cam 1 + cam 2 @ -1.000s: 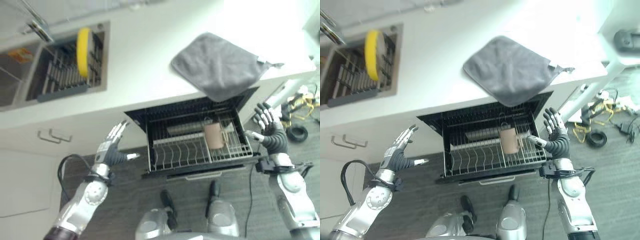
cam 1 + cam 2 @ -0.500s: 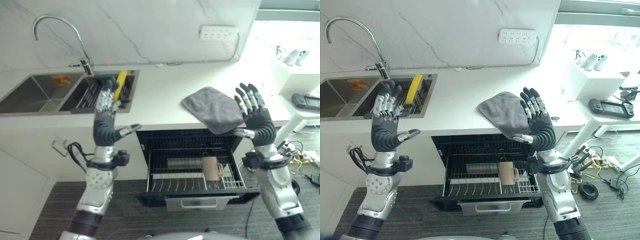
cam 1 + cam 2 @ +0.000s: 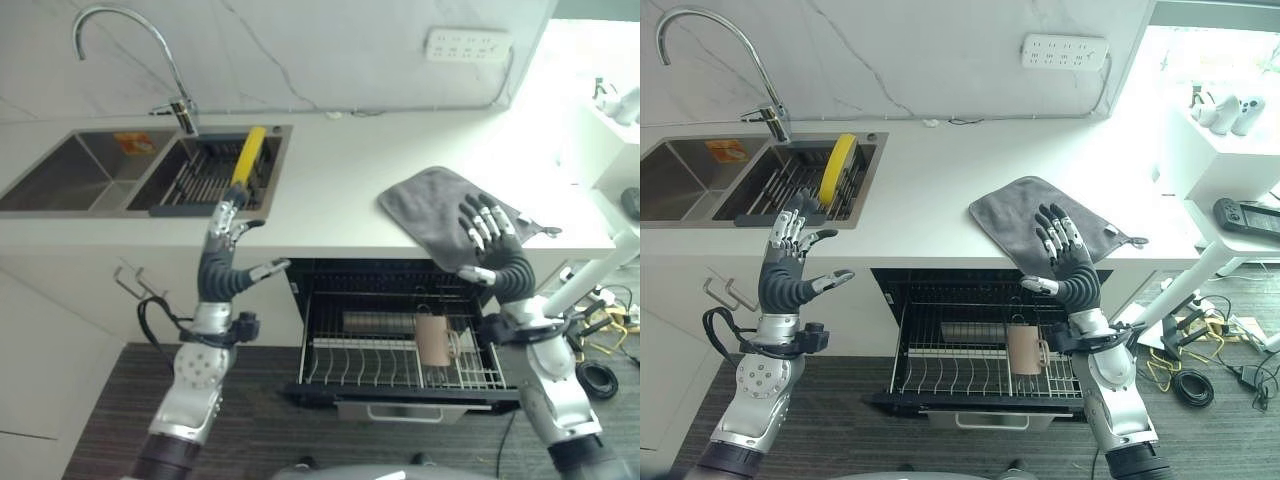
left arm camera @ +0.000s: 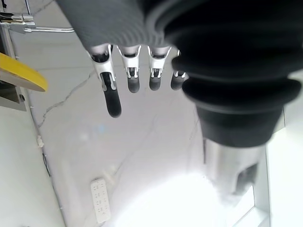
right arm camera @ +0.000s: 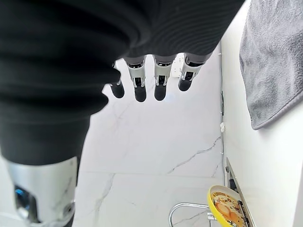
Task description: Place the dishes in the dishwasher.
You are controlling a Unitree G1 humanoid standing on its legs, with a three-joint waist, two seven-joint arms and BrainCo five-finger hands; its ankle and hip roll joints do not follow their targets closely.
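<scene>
A yellow plate [image 3: 247, 155] stands on edge in the dark rack of the right sink basin [image 3: 195, 180]. Below the counter the dishwasher's wire rack [image 3: 355, 362] is pulled out, with a brown mug [image 3: 432, 340] and a lying steel container [image 3: 373, 323] in it. My left hand [image 3: 226, 268] is raised in front of the counter edge, left of the dishwasher, open and empty; its straight fingers [image 4: 110, 97] show in the left wrist view. My right hand [image 3: 492, 252] is held up over the rack's right end, in front of a grey cloth [image 3: 435, 210], open and empty.
The grey cloth overhangs the counter edge above the dishwasher. A tall faucet [image 3: 130, 30] stands behind the sink. A socket strip [image 3: 468, 45] is on the wall. A white side table [image 3: 1225, 165] with a controller [image 3: 1250, 215] stands at the right, cables [image 3: 1190, 385] below it.
The camera has swung up from the floor, so the whole picture shifted. Both hands stay open; compared with half a second ago they sit lower, near counter-edge height.
</scene>
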